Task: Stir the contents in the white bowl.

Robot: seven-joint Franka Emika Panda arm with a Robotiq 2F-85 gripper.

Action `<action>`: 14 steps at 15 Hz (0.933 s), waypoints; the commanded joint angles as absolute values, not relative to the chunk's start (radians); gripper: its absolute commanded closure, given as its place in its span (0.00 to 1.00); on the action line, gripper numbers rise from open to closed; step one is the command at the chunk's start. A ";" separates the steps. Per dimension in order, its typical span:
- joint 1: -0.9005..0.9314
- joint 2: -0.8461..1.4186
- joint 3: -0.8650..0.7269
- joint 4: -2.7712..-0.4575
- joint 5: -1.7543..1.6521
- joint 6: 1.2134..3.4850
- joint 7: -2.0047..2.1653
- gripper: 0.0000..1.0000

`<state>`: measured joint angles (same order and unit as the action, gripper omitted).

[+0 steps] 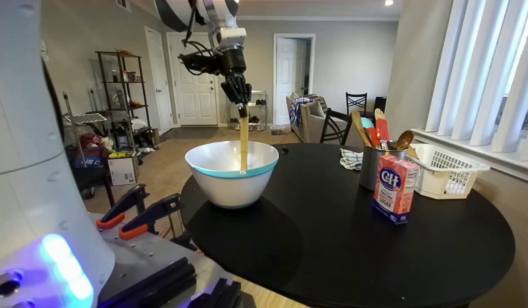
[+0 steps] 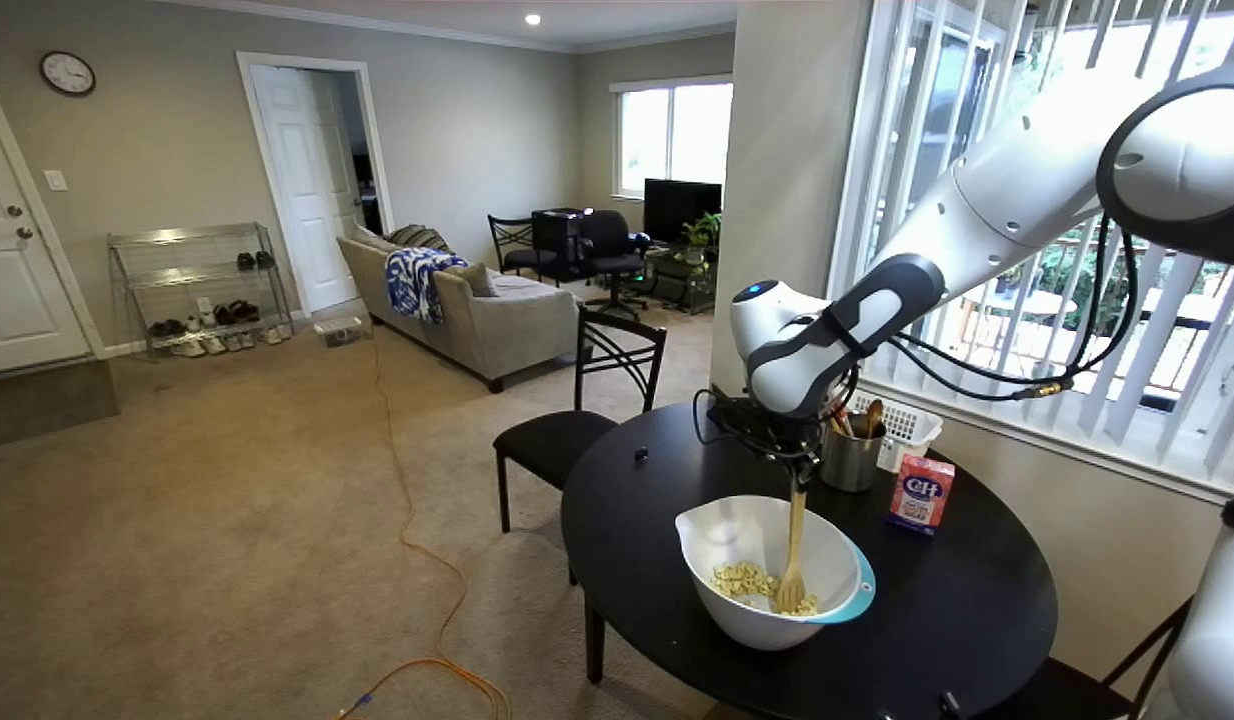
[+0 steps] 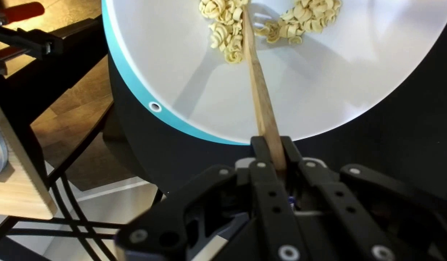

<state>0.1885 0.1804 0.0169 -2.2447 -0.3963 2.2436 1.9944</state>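
Observation:
The white bowl with its teal rim stands on the round black table, in both exterior views. Pale curly pasta lies at its bottom; in the wrist view the pasta forms two clumps on either side of the tool's head. My gripper is shut on the handle of a wooden utensil, with a finger on each side. From above the bowl, the gripper points downward. The wooden utensil stands nearly upright inside the bowl, its slotted head down among the pasta.
Beyond the bowl on the black table stand a red sugar carton, a metal utensil holder and a white slatted basket. A folded cloth lies beside the holder. In an exterior view, a black chair stands by the table.

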 commanded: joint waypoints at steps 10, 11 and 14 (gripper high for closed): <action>0.188 0.184 0.082 -2.251 -0.197 2.309 1.799 0.94; 0.193 0.187 0.083 -2.248 -0.206 2.321 1.812 0.94; 0.198 0.182 0.079 -2.254 -0.221 2.377 1.850 0.94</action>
<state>0.1923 0.1864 0.0817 -2.2408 -0.2280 2.3152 1.8190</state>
